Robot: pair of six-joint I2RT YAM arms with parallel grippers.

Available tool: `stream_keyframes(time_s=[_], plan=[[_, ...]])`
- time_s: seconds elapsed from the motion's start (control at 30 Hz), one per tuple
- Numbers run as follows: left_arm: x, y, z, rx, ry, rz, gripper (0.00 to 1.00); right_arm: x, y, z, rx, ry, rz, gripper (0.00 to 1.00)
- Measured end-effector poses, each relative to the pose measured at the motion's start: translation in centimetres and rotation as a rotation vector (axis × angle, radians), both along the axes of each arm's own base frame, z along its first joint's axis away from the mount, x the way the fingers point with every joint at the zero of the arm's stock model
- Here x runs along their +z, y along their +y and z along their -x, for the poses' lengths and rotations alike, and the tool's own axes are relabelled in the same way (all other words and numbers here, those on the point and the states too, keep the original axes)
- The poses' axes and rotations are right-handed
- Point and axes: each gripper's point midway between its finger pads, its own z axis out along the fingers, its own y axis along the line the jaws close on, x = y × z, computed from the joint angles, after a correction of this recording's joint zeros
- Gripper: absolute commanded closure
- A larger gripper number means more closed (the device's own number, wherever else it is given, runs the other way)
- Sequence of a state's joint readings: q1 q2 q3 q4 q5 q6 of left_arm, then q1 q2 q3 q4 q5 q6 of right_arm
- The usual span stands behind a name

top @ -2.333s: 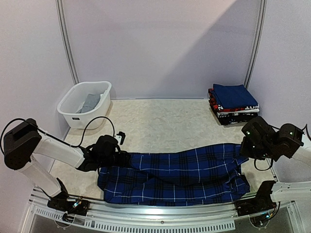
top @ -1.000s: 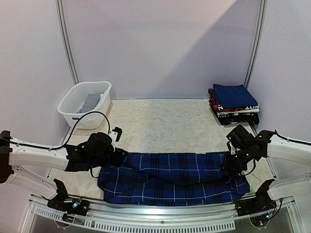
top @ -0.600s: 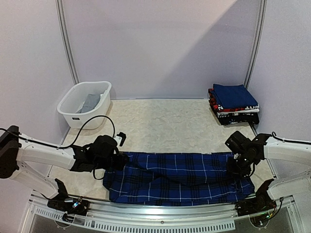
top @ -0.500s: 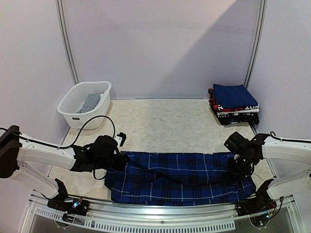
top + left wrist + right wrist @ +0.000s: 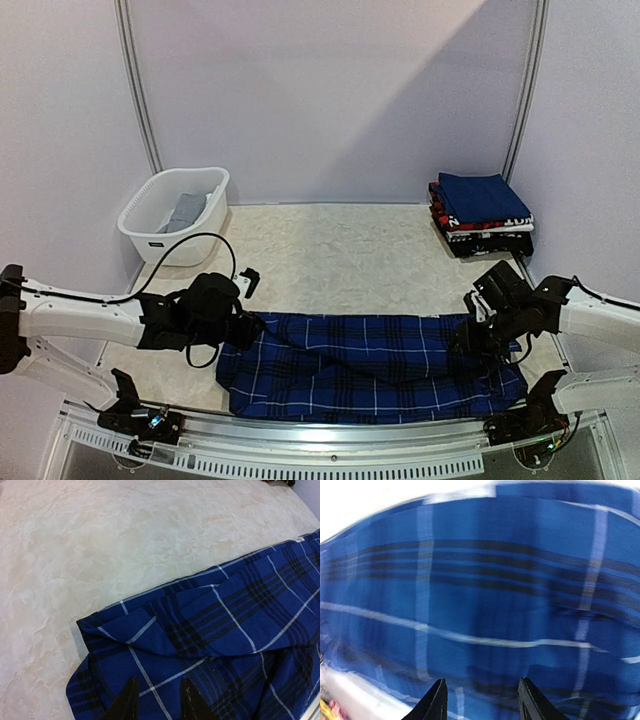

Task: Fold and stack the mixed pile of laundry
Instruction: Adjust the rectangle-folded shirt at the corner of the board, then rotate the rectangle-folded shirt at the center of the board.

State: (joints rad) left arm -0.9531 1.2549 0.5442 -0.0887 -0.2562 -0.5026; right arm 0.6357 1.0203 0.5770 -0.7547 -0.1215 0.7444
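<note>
The dark blue plaid shirt lies folded in a long band along the near table edge. It covers the lower right of the left wrist view and fills the right wrist view, which is blurred. My left gripper is over the shirt's left end; its jaws are open with only cloth beneath. My right gripper is over the shirt's right end; its jaws are part open, holding nothing. A grey garment lies in the basket. No plain white shirt is visible.
A white slotted basket stands at the back left. A stack of folded garments with a dark blue one on top sits at the back right. Bare marbled tabletop lies between them. The metal rail runs along the near edge.
The shirt's upper layer came down flat and the whole shirt slid a little right. The right gripper dropped from a raised pose onto the shirt's right end, then edged left. The left gripper stayed at the left end.
</note>
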Motion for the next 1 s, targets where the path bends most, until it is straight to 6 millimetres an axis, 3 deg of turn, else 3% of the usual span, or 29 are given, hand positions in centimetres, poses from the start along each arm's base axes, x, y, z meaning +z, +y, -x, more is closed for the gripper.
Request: stream_keyframes(time_s=[0.2, 0.4, 0.53, 0.77, 1.0], plan=[[1.5, -1.5, 2.0, -0.085, 0.019, 0.026, 0.71, 2.4, 3.3, 0.6, 0.146, -0.055, -0.136, 0.48], [1.9, -3.6, 4.7, -0.206, 0.078, 0.063, 0.71, 3.7, 6.2, 0.8, 0.248, -0.108, -0.222, 0.48], [1.9, -5.3, 6.8, -0.298, 0.120, 0.084, 0.71, 3.0, 7.5, 0.3, 0.272, -0.111, -0.227, 0.50], [1.7, -10.3, 10.4, -0.472, 0.184, 0.117, 0.70, 0.9, 8.5, -1.4, 0.259, -0.105, -0.182, 0.50], [-1.6, -15.4, 12.4, -0.576, 0.269, 0.115, 0.72, 0.6, 8.0, -3.9, 0.209, -0.173, -0.092, 0.51]])
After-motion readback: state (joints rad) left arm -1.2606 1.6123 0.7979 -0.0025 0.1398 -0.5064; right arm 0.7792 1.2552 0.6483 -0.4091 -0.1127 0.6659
